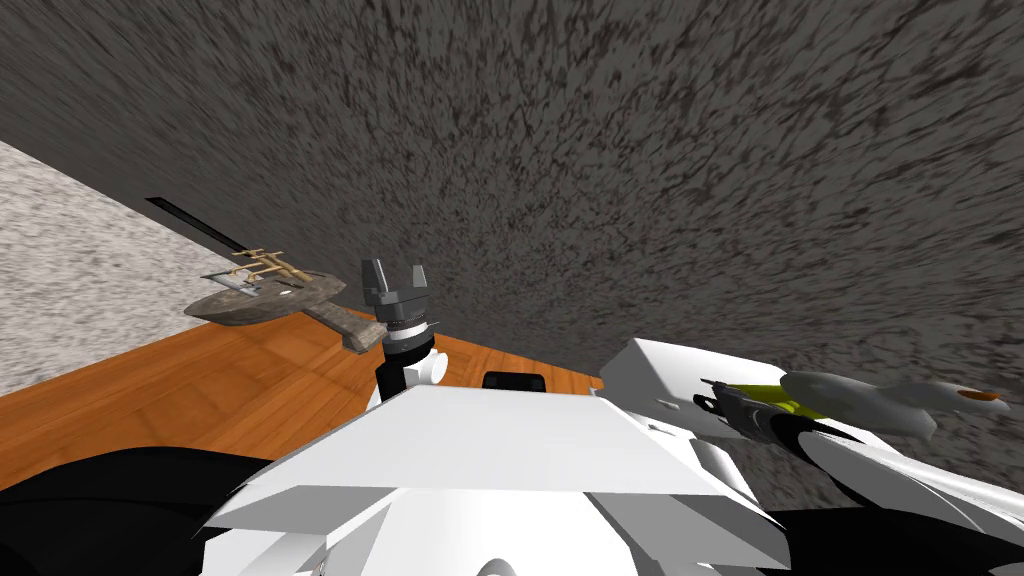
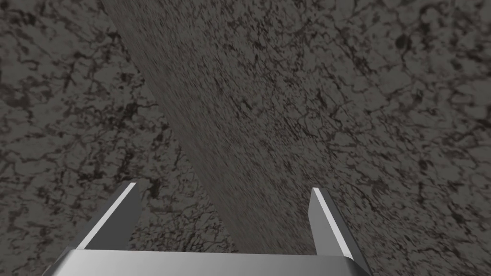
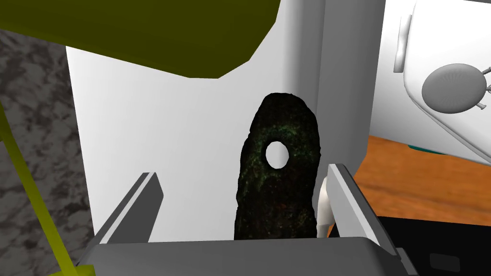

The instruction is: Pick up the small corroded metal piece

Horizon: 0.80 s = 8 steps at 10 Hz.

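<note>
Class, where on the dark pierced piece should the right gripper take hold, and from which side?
Probably grip the dark piece by its long flanks below the hole, coming end-on as the right gripper sits: it stands lengthwise between the open fingers.

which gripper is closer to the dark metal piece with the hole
Right. The dark metal piece stands between the open fingers of the right gripper; the left gripper is raised apart, open, facing a dark wall.

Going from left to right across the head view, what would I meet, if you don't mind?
Weathered axe-like object → left gripper → right gripper → pale grey rounded object.
</note>
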Motion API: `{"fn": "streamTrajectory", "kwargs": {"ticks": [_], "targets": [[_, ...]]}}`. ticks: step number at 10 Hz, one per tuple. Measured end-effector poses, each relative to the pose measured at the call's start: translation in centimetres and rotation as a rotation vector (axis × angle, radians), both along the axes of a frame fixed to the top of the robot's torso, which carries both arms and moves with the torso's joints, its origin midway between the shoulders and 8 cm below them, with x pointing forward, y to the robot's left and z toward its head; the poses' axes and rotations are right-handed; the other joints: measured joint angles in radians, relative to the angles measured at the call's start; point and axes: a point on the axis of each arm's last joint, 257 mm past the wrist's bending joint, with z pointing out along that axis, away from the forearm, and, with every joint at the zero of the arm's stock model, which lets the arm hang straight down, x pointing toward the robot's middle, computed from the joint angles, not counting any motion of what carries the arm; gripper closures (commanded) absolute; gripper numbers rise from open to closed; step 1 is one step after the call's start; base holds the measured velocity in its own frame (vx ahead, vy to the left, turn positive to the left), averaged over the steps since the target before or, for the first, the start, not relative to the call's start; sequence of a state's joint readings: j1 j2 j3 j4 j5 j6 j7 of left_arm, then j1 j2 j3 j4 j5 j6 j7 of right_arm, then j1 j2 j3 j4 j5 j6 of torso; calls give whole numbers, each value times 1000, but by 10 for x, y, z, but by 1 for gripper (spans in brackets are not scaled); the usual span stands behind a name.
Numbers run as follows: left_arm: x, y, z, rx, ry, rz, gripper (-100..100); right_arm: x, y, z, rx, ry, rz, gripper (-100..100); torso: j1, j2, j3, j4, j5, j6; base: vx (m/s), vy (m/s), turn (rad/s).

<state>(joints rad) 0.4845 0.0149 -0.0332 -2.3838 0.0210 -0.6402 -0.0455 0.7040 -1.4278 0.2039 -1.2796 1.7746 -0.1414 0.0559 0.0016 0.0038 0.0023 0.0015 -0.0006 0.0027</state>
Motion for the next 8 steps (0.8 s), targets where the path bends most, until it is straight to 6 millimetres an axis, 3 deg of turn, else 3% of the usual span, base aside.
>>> {"fn": "streamTrajectory", "kwargs": {"ticks": [3, 4, 8], "targets": [[0, 0, 0, 0, 0, 0, 0, -10, -6, -4, 6, -3, -40, -100, 0, -2, -1, -1, 0, 0, -32, -4, 79], [0, 0, 0, 0, 0, 0, 0, -10, -7, -4, 5, -2, -41, 100, 0, -3, -2, -1, 0, 1, -5, 0, -21], [0, 0, 0, 0, 0, 0, 0, -16, -5, -8, 11, 8, -45, 100, 0, -8, -4, 0, 3, -3, -3, 2, -9]]}}
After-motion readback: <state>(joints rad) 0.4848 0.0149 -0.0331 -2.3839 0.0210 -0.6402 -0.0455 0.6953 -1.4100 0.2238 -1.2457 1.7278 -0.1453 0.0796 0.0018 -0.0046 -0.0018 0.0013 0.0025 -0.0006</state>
